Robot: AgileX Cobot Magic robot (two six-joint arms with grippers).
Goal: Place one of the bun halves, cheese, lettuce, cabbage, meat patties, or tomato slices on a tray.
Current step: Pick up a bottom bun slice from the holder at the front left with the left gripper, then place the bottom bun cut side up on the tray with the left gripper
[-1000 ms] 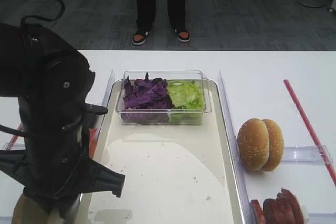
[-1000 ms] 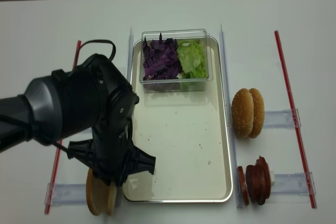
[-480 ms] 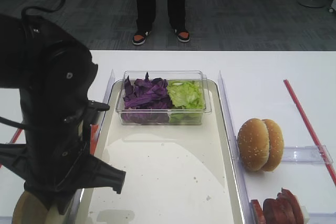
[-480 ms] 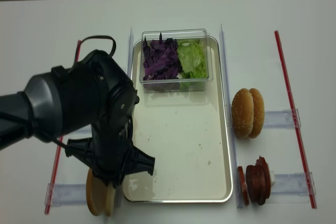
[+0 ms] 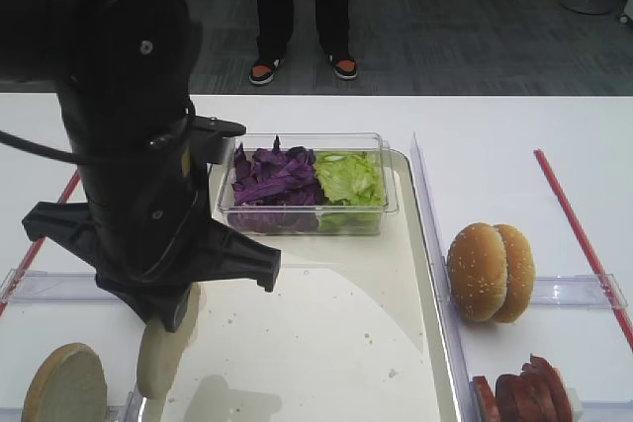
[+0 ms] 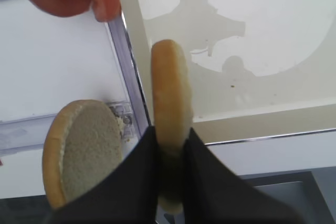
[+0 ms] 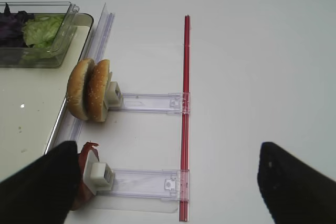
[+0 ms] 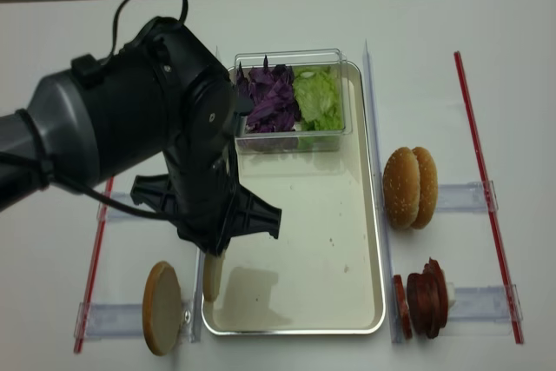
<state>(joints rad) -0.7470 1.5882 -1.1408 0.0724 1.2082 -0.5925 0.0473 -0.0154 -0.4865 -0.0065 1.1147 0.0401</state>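
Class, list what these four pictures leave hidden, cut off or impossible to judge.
- Left gripper: both exterior views partly hide it behind its own arm.
- Held bun half: bottom end buried between the fingers, wrist view.
- Meat patties: cut off by the exterior view's bottom edge.
- Right gripper: only two dark blurred fingers show.

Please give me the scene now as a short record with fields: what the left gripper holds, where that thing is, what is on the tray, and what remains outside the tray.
left gripper: shut on a bun half, held on edge
held bun position: over the tray's near-left rim
on tray: clear tub with cabbage and lettuce
left of tray: second bun half in a holder
right of tray: sesame buns; meat patties
right gripper: open, holding nothing
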